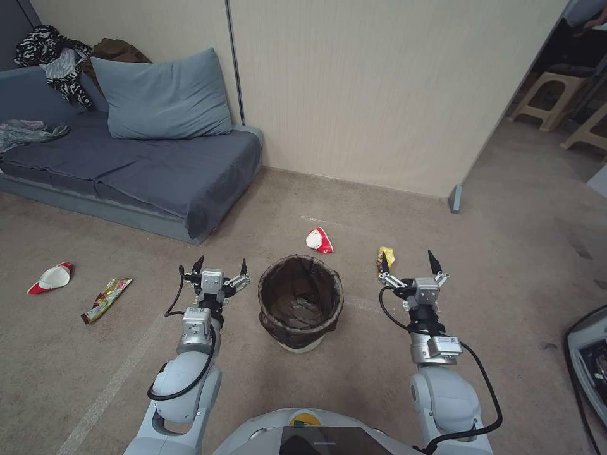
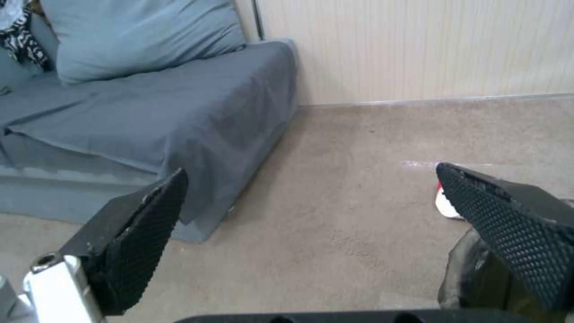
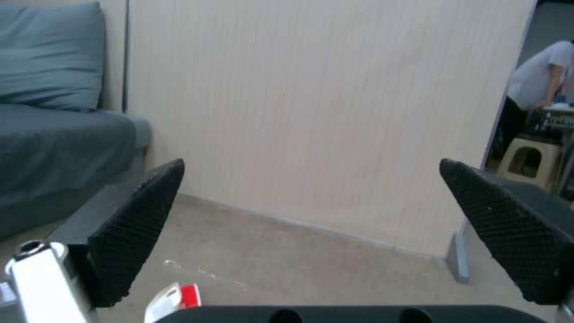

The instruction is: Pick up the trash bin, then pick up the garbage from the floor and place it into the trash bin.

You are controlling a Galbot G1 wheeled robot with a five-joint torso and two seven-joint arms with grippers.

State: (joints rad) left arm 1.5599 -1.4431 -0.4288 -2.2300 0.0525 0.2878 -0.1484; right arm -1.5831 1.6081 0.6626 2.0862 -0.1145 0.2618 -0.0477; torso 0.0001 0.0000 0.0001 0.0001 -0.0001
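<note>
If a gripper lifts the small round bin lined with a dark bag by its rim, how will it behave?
The small round white bin with a dark brown bag liner looks nearly empty, so probably light. The loose liner may slip or crumple. Gripped on one side, it will likely tilt.

Matt carpet floor (image 1: 392,379), crinkly plastic bin liner (image 1: 300,297), cloth sofa (image 1: 158,164), textured rubber tool pads (image 2: 143,242).

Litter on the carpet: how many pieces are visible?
4: red-white cup far left, snack wrapper beside it, red-white scrap beyond the trash bin, yellow wrapper near the right gripper. More may be hidden.
</note>
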